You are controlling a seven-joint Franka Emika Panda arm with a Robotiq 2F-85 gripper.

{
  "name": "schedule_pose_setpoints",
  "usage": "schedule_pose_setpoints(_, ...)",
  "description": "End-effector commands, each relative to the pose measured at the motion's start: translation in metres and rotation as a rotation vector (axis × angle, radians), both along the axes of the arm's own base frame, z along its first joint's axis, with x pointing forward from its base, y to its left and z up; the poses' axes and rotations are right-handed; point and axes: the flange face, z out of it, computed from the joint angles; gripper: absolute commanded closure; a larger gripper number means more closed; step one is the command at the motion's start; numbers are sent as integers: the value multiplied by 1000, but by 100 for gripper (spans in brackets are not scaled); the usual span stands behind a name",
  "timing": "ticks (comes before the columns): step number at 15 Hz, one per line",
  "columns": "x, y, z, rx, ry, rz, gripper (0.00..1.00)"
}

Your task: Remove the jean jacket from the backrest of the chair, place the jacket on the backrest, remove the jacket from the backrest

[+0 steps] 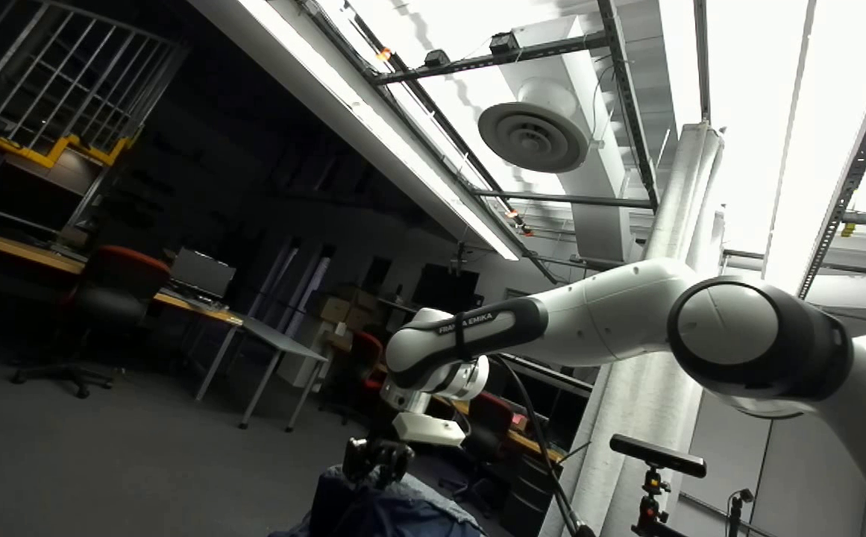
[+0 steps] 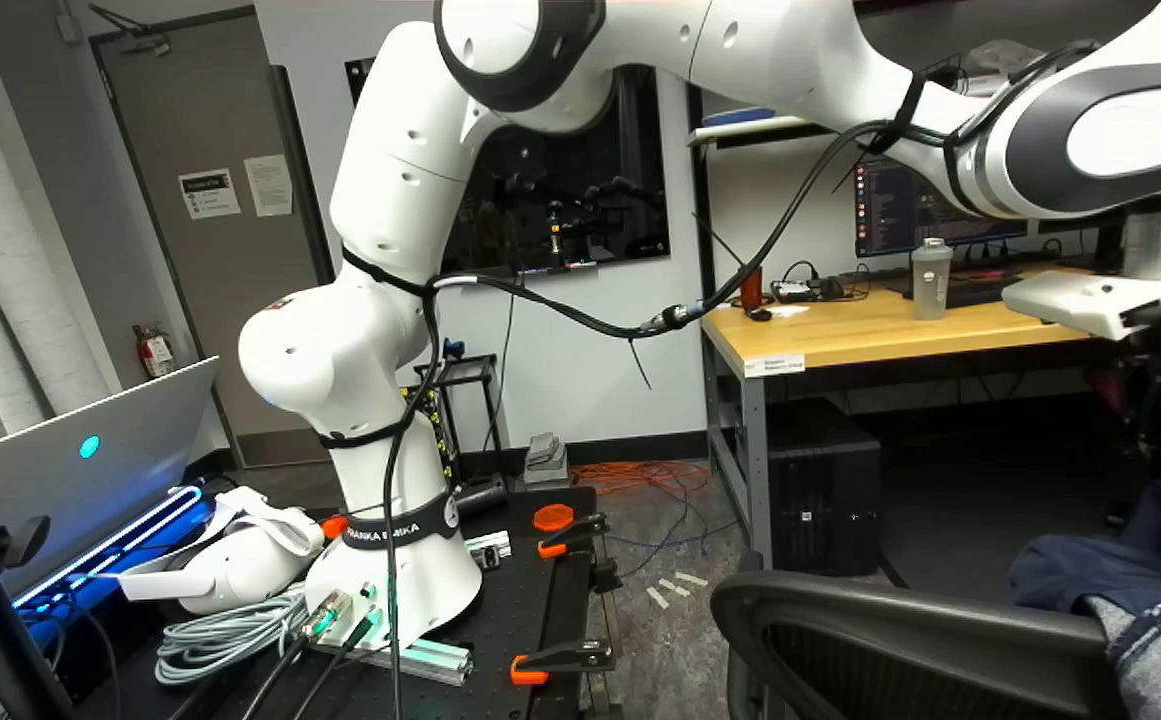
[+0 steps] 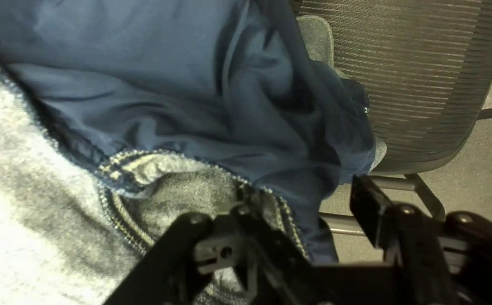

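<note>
Showing only in the wrist view, yellowish stitching (image 3: pixel 128 219) trimmed the rumpled blue-and-grey jean jacket (image 3: pixel 178 110); the jaws stood wide.

FRANKA EMIKA reads on the arm's dark cover (image 1: pixel 507 319), center of frame in an exterior view; strap (image 1: pixel 461 339) crosses the lettering. Same brand on the base band (image 2: pixel 365 535), lower left in an exterior view, cable (image 2: pixel 392 495) across it. Too small to read there: two papers (image 2: pixel 209 194) on the door (image 2: pixel 230 290), upper left; extinguisher (image 2: pixel 153 352) label, left; white label (image 2: pixel 774 366) on the desk (image 2: pixel 870 335) edge, right of center; screen (image 2: pixel 895 222) text, upper right. Lit logo (image 2: pixel 89 446) on the laptop (image 2: pixel 135 415), far left: can't make out.
</note>
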Motion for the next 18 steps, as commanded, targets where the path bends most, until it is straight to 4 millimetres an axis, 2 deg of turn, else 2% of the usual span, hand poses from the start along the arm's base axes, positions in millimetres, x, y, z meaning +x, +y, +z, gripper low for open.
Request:
schedule_pose_setpoints(1,4,-13,13,3,-30,-46,74)
schedule_pose_setpoints(4,2,-25,32,-9,-61,-86,96)
schedule_pose_setpoints(5,1,-29,42,-13,-79,-99,99)
schedule_pose_setpoints(8,-1,-35,78,-23,-130,-138,100)
schedule_pose_setpoints(10,-2,-35,110,-28,-178,-151,99)
schedule_pose_setpoints(14,-3,-20,187,-25,-274,-159,99)
schedule_pose_setpoints(18,-4,7,263,-54,-387,-117,99)
